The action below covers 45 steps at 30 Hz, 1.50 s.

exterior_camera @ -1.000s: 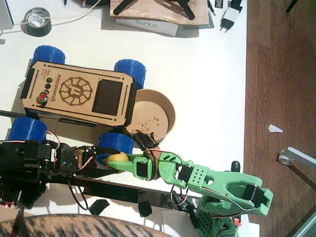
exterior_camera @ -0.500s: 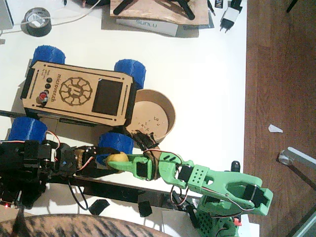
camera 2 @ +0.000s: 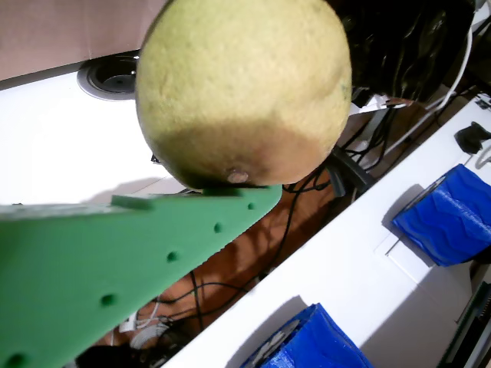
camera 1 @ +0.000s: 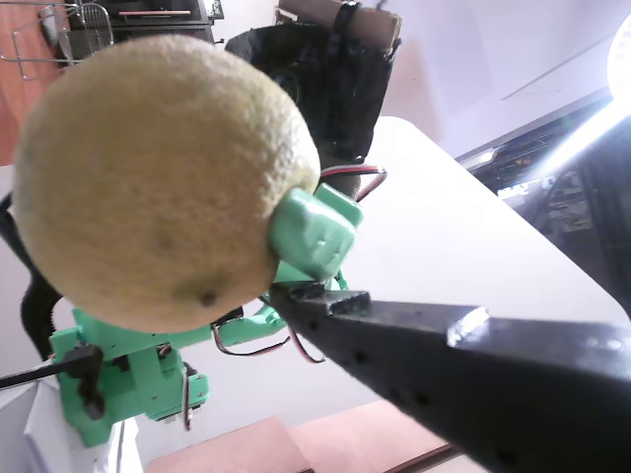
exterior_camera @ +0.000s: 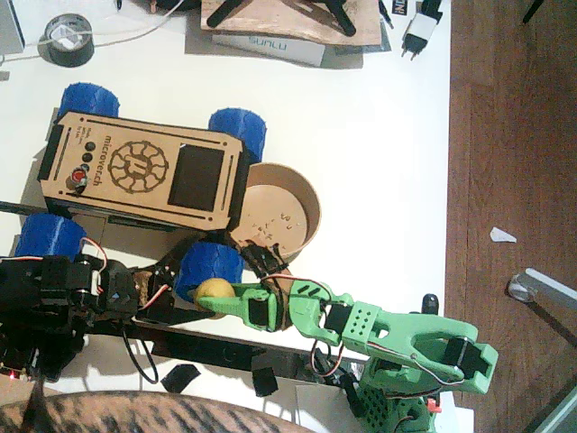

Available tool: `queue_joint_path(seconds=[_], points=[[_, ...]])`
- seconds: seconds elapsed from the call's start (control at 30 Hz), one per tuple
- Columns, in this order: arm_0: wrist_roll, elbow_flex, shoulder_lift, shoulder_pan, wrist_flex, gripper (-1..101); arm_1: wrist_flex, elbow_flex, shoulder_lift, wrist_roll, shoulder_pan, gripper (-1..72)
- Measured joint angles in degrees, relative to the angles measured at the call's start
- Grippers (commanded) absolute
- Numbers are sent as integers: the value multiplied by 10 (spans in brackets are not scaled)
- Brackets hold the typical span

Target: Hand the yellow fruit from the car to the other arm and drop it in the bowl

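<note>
The small dull-yellow lemon-like fruit [exterior_camera: 213, 292] hangs near the white table's [exterior_camera: 379, 135] front edge, beside a blue wheel of the flat light-wood car [exterior_camera: 144, 171]. The bright green arm's gripper [exterior_camera: 221, 300] pinches it; a green fingertip [camera 1: 314, 233] presses its skin. The black arm's gripper [exterior_camera: 171, 287] looks spread, its black finger [camera 1: 444, 365] just beside the fruit. A clean handover would need the black jaws well clear before the green arm swings to the round tan bowl [exterior_camera: 279, 216]. One fruit, one bowl, one car, two arms
</note>
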<state>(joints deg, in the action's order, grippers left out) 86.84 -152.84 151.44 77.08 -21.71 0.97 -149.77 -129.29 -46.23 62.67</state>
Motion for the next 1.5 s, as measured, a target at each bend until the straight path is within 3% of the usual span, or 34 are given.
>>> queue_joint_path(seconds=[0.2,0.47,0.67,0.8,0.97,1.23,1.5], points=[[0,0,33,-12,-76,612,6,0,-3,0,-4,-1],[-3,0,76,-82,-225,531,63,0,-58,0,-79,-1],[-117,4,98,-148,-260,398,134,2,-98,8,-144,-1],[-193,38,115,-200,-327,310,154,16,-101,44,-192,-1],[-267,84,118,-300,-460,2,185,71,-83,127,-252,-1],[-464,88,92,-469,-504,1,232,207,43,248,-319,-1],[-585,47,85,-604,-533,1,273,374,231,335,-326,-1]])
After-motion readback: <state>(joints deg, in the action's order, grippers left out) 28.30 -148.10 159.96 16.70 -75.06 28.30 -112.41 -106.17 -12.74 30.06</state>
